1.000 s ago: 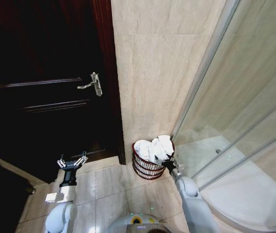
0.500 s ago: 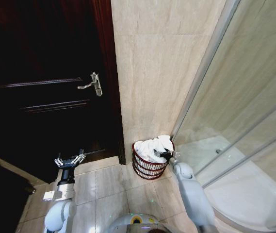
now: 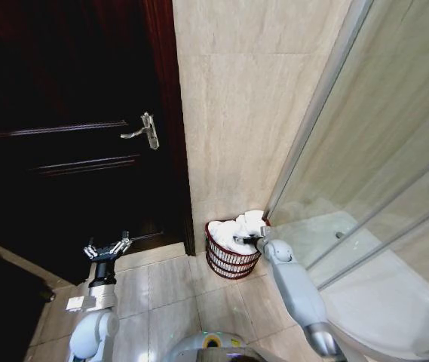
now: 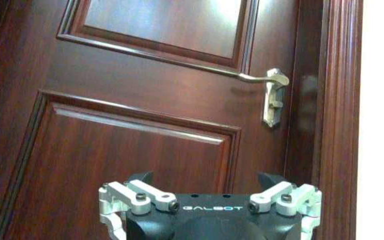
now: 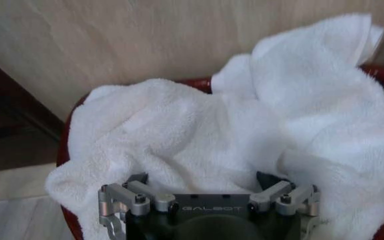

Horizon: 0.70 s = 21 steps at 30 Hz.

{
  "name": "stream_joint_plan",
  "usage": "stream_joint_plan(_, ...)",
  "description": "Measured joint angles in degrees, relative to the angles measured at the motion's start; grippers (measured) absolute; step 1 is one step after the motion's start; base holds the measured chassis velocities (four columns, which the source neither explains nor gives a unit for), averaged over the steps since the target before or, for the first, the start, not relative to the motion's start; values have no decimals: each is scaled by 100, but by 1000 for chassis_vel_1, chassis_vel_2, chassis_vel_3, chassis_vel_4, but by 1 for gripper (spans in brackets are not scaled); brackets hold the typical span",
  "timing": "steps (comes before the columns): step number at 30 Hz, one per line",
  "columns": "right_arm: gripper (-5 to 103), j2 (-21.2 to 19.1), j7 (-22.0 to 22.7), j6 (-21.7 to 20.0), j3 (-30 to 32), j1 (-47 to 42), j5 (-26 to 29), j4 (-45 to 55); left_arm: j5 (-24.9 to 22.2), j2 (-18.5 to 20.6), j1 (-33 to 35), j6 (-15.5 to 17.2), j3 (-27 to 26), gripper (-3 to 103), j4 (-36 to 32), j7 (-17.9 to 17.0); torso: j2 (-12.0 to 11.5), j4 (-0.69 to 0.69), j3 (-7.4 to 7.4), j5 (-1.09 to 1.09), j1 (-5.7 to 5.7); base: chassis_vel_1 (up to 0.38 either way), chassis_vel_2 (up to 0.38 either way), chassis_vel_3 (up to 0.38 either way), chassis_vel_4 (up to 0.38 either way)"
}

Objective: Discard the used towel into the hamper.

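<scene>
Beige tiled walls meet a dark wooden door (image 3: 71,143) and a glass shower screen (image 3: 372,158), and in the corner between them the reddish hamper (image 3: 228,262) stands on the tile floor (image 3: 176,294), with the white towel (image 3: 238,229) heaped in it and spilling over its rim. The right gripper (image 3: 249,239) sits over the hamper, against the towel, spread open. The left gripper (image 3: 107,248) hangs near the door, spread wide and holding nothing.

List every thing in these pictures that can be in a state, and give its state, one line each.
Towel: crumpled, piled in the hamper, spilling over its rim.
Hamper: upright on the floor, by the wall.
Door: shut, handle level.
Left gripper: open, holding nothing, facing the door.
Right gripper: at the towel over the hamper; open.
</scene>
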Motion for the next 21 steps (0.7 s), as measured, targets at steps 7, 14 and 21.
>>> stream_joint_plan(7, 100, 169, 12, -29, 102, 79, -97, -300, -23, -9, 24, -47, -4, 100, -1, -2, 2, 0, 1, 0, 1, 0, 0, 0, 0)
stream_joint_plan(14, 100, 119, 199, 262, 100, -139, -13, 168, -26, -25, 58, -86, 0, 100, -37, -5, 3, 0, 2, 1, 2, 0, 0, 0, 0)
stream_joint_plan(21, 100, -39, 509, 405, 103, -571, 119, 1201, -63, -18, 124, -96, 1, 100, -114, -9, 4, -1, 2, 1, 2, 0, 0, 0, 0)
